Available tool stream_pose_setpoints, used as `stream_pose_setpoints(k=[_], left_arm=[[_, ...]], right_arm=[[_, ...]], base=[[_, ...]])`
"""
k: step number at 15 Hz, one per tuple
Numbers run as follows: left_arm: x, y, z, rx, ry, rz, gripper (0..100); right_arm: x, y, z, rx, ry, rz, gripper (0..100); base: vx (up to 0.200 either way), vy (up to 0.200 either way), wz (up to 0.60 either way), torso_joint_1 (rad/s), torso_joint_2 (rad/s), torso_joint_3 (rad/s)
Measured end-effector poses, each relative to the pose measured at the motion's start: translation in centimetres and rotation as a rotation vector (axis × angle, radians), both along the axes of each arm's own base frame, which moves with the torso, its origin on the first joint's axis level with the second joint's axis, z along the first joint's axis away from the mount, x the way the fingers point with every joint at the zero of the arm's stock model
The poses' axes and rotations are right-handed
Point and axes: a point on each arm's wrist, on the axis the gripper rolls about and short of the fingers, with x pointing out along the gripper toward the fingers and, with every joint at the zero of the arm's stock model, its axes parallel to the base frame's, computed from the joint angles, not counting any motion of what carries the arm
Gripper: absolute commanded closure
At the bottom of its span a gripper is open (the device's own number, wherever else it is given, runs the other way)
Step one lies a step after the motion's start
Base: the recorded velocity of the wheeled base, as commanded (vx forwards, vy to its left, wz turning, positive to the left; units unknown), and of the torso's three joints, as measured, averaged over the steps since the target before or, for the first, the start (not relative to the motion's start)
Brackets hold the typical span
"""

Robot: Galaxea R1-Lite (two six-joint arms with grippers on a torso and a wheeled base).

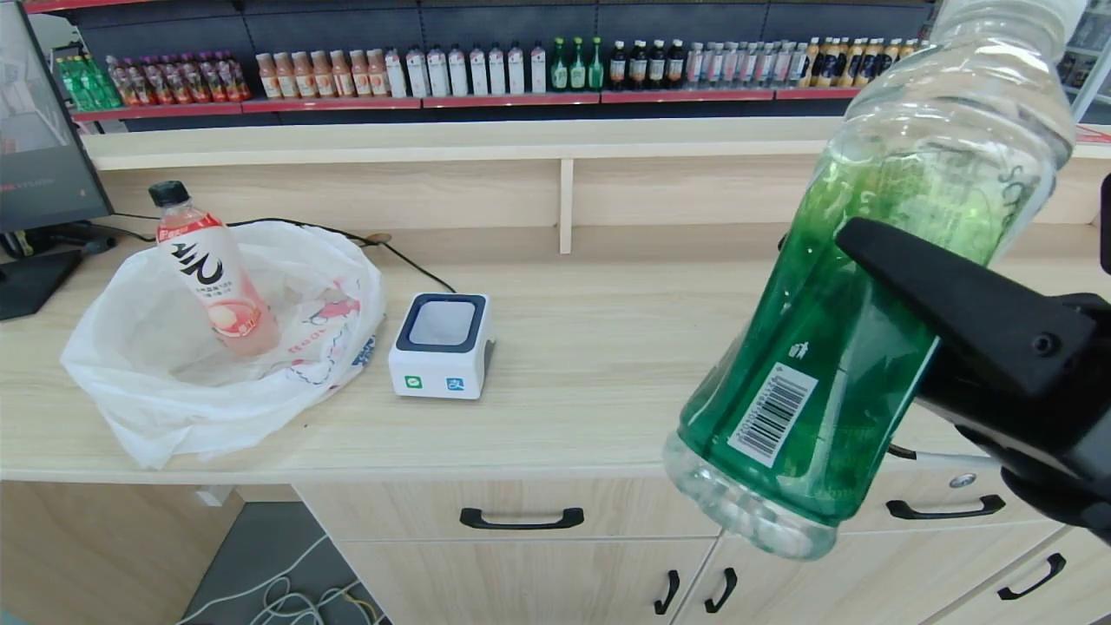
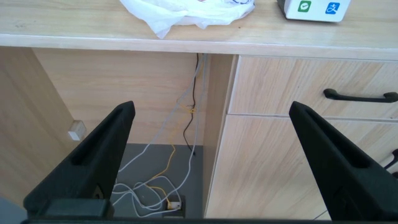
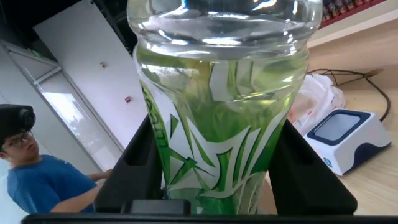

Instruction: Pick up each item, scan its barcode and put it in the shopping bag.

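Note:
A clear bottle with a green label (image 1: 833, 347) hangs tilted in the air at the right, close to the head camera, barcode facing it. My right gripper (image 1: 946, 295) is shut on its middle; in the right wrist view the fingers (image 3: 137, 168) clamp both sides of the green bottle (image 3: 217, 124). The white barcode scanner (image 1: 441, 345) sits mid-counter. To its left lies the open white shopping bag (image 1: 156, 382) with a pink drink bottle (image 1: 213, 269) standing in it. My left gripper (image 2: 211, 162) is open a little above the counter's height, in front of the cabinet.
A monitor (image 1: 39, 165) stands at the counter's far left. A black cable (image 1: 408, 260) runs behind the bag to the scanner. Drawers with black handles (image 1: 521, 519) are under the counter. Shelves of bottles (image 1: 521, 69) line the back wall. Loose cables (image 2: 161, 186) lie on the floor.

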Motion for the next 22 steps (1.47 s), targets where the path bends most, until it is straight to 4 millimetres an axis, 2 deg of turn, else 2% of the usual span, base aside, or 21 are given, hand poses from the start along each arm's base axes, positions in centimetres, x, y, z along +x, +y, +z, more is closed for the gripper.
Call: stream_pose_setpoints(k=[3,6,9,12,14,16,19,22], left_arm=[[0.0,0.0,0.0,-0.002,0.000,0.000,0],[0.0,0.0,0.0,-0.003,0.000,0.001,0],[0.0,0.0,0.0,-0.003,0.000,0.001,0],[0.0,0.0,0.0,-0.004,0.000,0.001,0],[0.0,0.0,0.0,-0.004,0.000,0.001,0],[0.0,0.0,0.0,-0.004,0.000,0.000,0],[0.0,0.0,0.0,-0.006,0.000,0.001,0],[0.0,0.0,0.0,-0.010,0.000,0.001,0]], right_arm=[[0.4,0.2,-0.5,-0.086,-0.138,-0.131,100],[1.5,0.8,-2.1,-0.229,-0.269,-0.295,100],[3.1,1.6,-4.1,-0.360,-0.329,-0.379,100],[5.5,1.2,-4.6,-0.404,-0.285,-0.588,100],[6.2,1.0,-4.6,-0.391,-0.222,-0.712,100],[6.7,1.2,-3.8,-0.356,-0.229,-0.741,100],[7.0,1.7,-3.8,-0.357,-0.231,-0.735,100],[7.2,2.1,-4.0,-0.355,-0.228,-0.725,100]], base=[[0.000,0.000,0.00,0.000,0.00,0.000],[0.000,0.000,0.00,0.000,0.00,0.000],[0.000,0.000,0.00,0.000,0.00,0.000],[0.000,0.000,0.00,0.000,0.00,0.000],[0.000,0.000,0.00,0.000,0.00,0.000],[0.000,0.000,0.00,0.000,0.00,0.000],[0.000,0.000,0.00,0.000,0.00,0.000],[0.000,0.200,0.00,-0.004,0.00,0.001]])
